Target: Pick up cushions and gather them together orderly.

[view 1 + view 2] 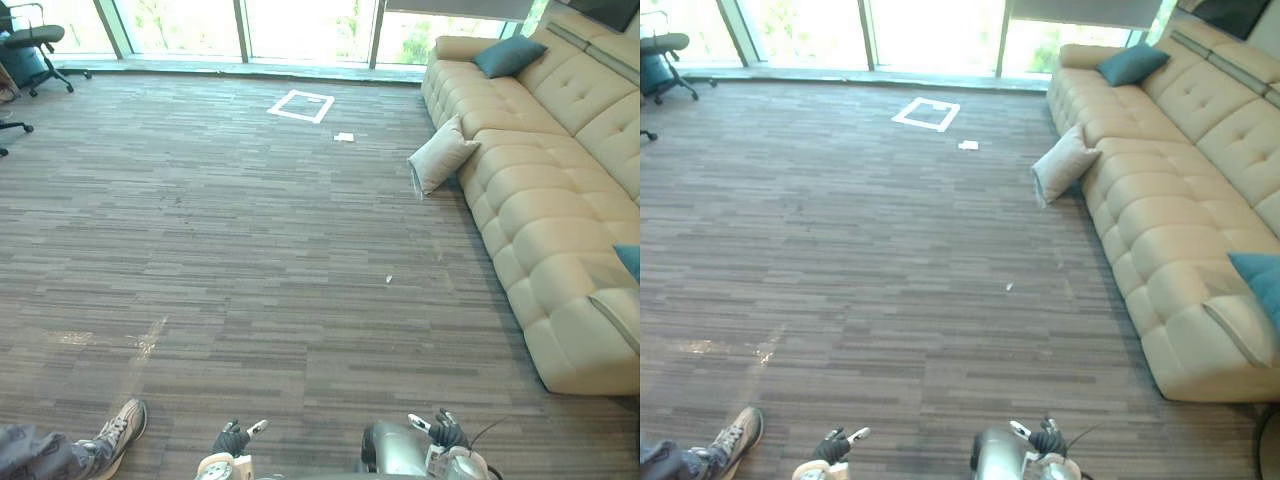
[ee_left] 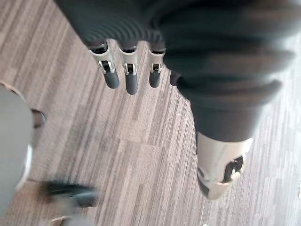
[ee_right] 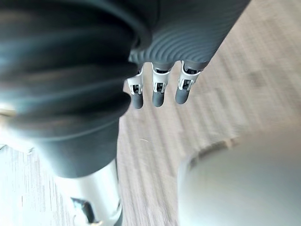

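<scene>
Left eye view: a beige cushion (image 1: 440, 153) leaned on the floor against the sofa (image 1: 560, 200), and a teal cushion (image 1: 508, 55) lay on its seat. The right eye view showed more of a second teal cushion (image 1: 1258, 282). Wrist views: left hand (image 2: 130, 77) and right hand (image 3: 159, 92) hung straight-fingered and empty. A one-handed pinch might let soft cloth slip.

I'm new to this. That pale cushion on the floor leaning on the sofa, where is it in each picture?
Left eye view: pale cushion right of centre, upper half, leaning against the sofa.
Right eye view: pale cushion, slightly further left.
Left wrist view: left hand, fingers straight, above carpet.
Right wrist view: right hand, fingers straight, above carpet.
Shared landmark: white tape square on the carpet, up-left of the cushion.
</scene>
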